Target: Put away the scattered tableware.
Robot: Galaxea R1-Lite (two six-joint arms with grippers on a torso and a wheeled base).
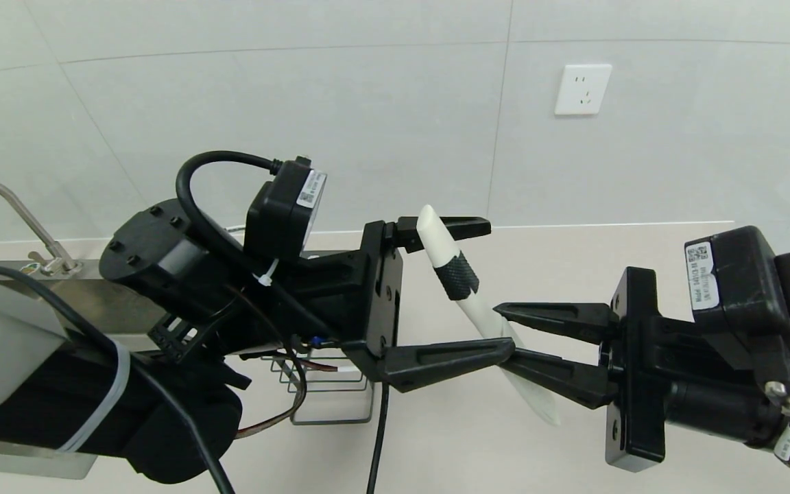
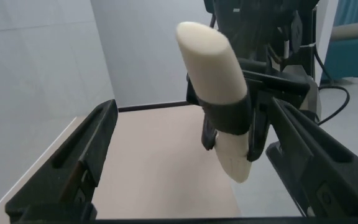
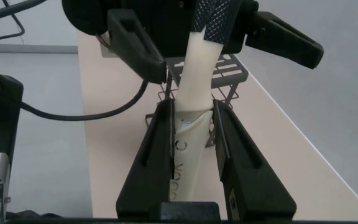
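White utensil (image 1: pixel 457 274) clamped in right gripper (image 1: pixel 503 337), handle inside spread left gripper (image 1: pixel 499 288)

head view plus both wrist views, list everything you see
knife: 1, white with a black grip band, held in the air between the grippers
wire rack: 1, dark metal, on the counter below the left arm
faucet: 1, silver, far left by the sink
sink: 1, steel, left of the counter
counter: 1, beige, below the arms
socket: 1, white, on the wall upper right
left gripper: black, fingers open around the knife's handle
right gripper: black, fingers shut on the knife's lower end
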